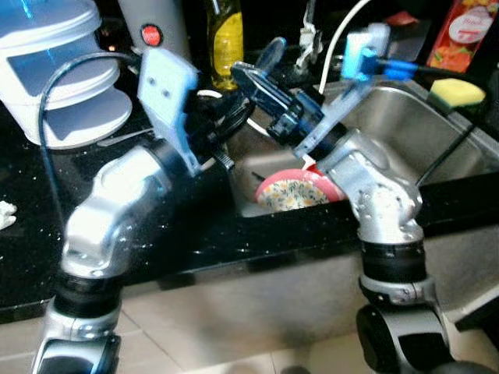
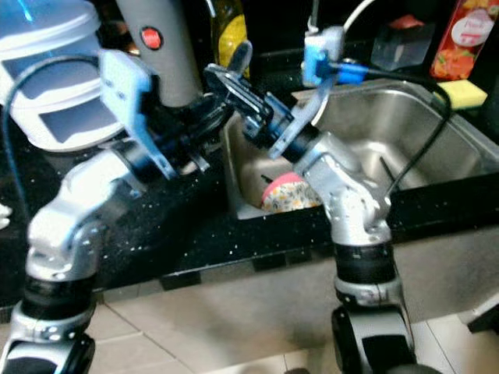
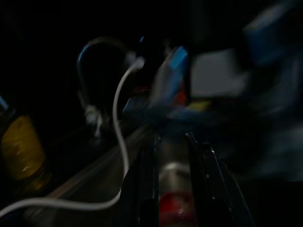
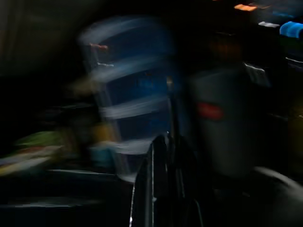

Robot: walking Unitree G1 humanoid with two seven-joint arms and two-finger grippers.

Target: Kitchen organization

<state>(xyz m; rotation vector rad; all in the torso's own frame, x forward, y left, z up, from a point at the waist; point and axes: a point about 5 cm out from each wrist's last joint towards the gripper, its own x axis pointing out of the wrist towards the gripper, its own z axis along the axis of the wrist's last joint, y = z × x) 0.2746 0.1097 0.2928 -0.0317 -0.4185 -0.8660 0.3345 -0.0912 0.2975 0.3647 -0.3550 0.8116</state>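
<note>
My right gripper (image 1: 246, 78) reaches left over the corner of the steel sink (image 1: 405, 117), shut on a thin greyish spoon (image 1: 273, 53) whose bowl sticks up past the fingers. Just below and left of it, above the black counter (image 1: 195, 226) at the sink's edge, is my left gripper (image 1: 224, 125). In the left wrist view its fingers (image 3: 147, 189) stand apart, open, with nothing clearly held. A pink plate with a floral pattern (image 1: 292, 191) leans in the sink's near left corner, under the right forearm. Both wrist views are dark and blurred.
A white stacked container (image 1: 54, 70) stands at the back left. Beside it are a grey appliance with a red label (image 1: 152, 35) and a yellow bottle (image 1: 226, 35). A yellow sponge (image 1: 456, 92) and a red carton (image 1: 468, 31) sit behind the sink.
</note>
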